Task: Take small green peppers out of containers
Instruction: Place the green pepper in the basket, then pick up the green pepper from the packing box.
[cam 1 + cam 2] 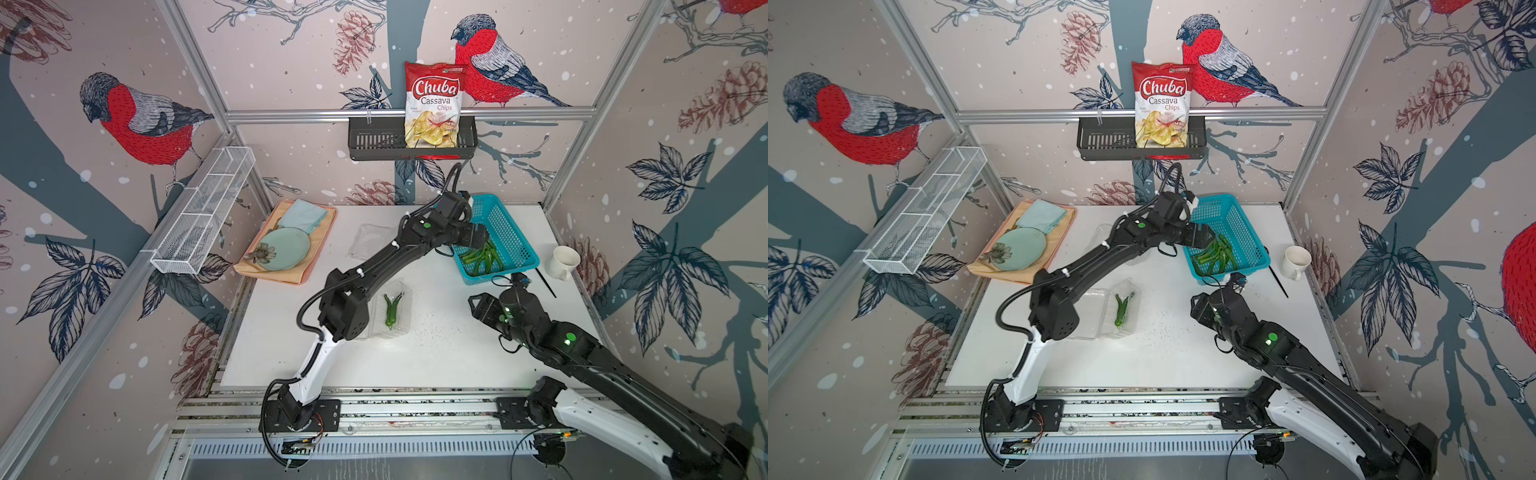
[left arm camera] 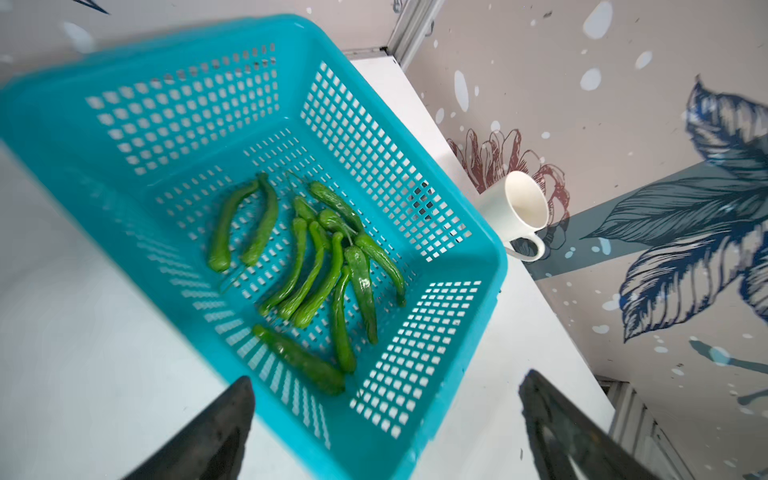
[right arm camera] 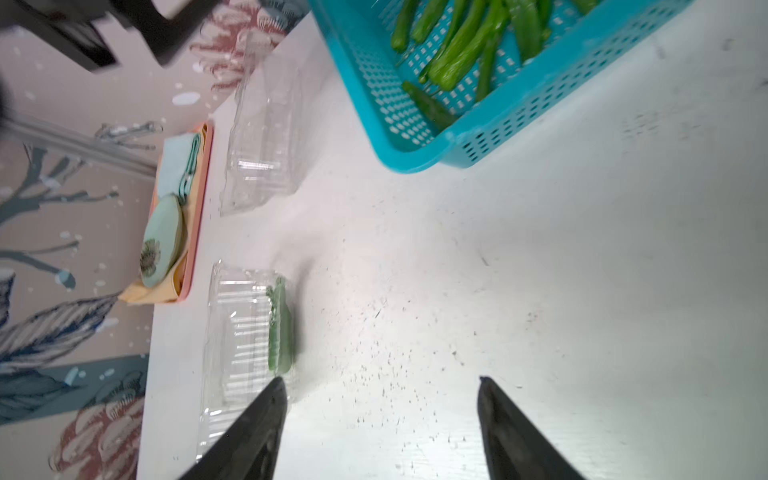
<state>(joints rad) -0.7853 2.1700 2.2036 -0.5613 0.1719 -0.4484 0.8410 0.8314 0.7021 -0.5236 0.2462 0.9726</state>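
Several small green peppers lie in a heap inside the turquoise basket at the back right of the table, also seen in both top views. My left gripper hangs open just above the basket's near corner and holds nothing. One clear container sits mid-table with its lid open, and a few small green peppers lie in it. A second container lies empty farther back. Right of the near container, my right gripper hovers open over bare table.
A white mug and a thin black stick stand right of the basket. An orange tray with a plate and a folded cloth is at the back left. A chips bag sits in a wall shelf.
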